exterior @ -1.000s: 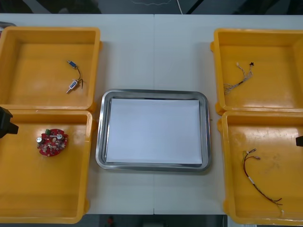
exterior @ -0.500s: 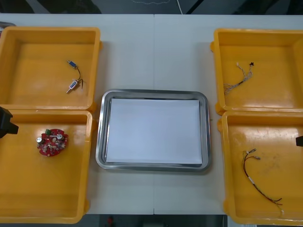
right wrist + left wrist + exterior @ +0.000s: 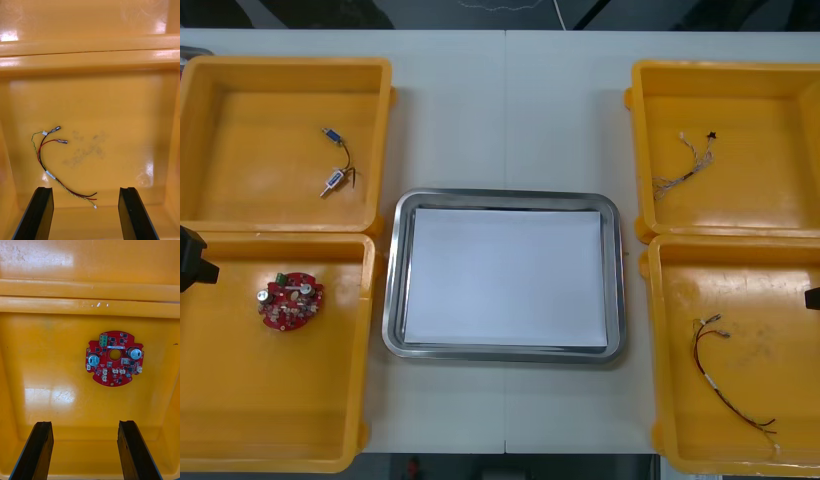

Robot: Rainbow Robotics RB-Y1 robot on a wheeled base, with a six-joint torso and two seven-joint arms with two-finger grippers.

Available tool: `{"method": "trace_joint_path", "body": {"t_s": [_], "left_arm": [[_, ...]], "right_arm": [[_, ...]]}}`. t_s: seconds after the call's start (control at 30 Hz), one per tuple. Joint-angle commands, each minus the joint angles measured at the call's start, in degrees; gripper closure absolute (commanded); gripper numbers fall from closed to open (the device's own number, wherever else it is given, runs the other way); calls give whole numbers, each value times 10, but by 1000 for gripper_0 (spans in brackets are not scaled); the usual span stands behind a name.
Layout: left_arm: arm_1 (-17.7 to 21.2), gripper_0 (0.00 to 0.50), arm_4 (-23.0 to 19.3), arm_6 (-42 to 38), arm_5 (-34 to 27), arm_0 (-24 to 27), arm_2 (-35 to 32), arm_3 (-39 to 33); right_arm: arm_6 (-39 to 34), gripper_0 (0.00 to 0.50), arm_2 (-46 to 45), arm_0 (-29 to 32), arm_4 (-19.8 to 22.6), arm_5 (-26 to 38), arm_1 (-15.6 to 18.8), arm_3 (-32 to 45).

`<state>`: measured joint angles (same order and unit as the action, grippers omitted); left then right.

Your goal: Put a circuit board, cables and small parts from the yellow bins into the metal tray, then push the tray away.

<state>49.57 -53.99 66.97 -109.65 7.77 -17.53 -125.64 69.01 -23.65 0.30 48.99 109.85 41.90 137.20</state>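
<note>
Left gripper (image 3: 84,424): fingers spread, nothing between them, hanging over the near left bin (image 3: 372,340). The board (image 3: 114,358) lies flat on the bin floor ahead of the fingertips, well apart from them and off the gap's midline.

Right gripper (image 3: 85,189): likewise spread and empty, over the near right bin (image 3: 650,350). The cable (image 3: 47,161), red and yellow, trails past one finger, and its tail ends just ahead of the gap.

Tray (image 3: 505,197): between the bins, white inside, nothing in it yet.

Far left bin (image 3: 385,140): small parts (image 3: 333,165) on a black lead. Far right bin (image 3: 632,150): a thin pale cable (image 3: 685,165).

Judged step: first pick, probably the board.
- Centre the gap on the disc before descending.
- Come straight down until the tips reach the floor, since a flat board offers only its rim.
- Close across the rim, clear of the two silver cans on top.
- Lift level and clear the bin wall before crossing to the tray.
</note>
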Motion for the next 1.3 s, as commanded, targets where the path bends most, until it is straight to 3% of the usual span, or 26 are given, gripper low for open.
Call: {"method": "trace_joint_path", "body": {"t_s": [0.03, 1.2, 1.23, 1.3], "left_arm": [[23, 0, -4, 30, -4, -10, -12, -15], [23, 0, -4, 30, -4, -10, -12, -15], [-1, 0, -5, 29, -4, -21, 4, -6], [-10, 0, -3, 29, -4, -21, 5, -6]], "right_arm": [[-25, 0, 2, -6, 4, 2, 21, 8], [-25, 0, 1, 3, 1, 2, 12, 1], [-24, 0, 1, 8, -1, 2, 12, 1], [-23, 0, 5, 14, 0, 2, 12, 1]]}}
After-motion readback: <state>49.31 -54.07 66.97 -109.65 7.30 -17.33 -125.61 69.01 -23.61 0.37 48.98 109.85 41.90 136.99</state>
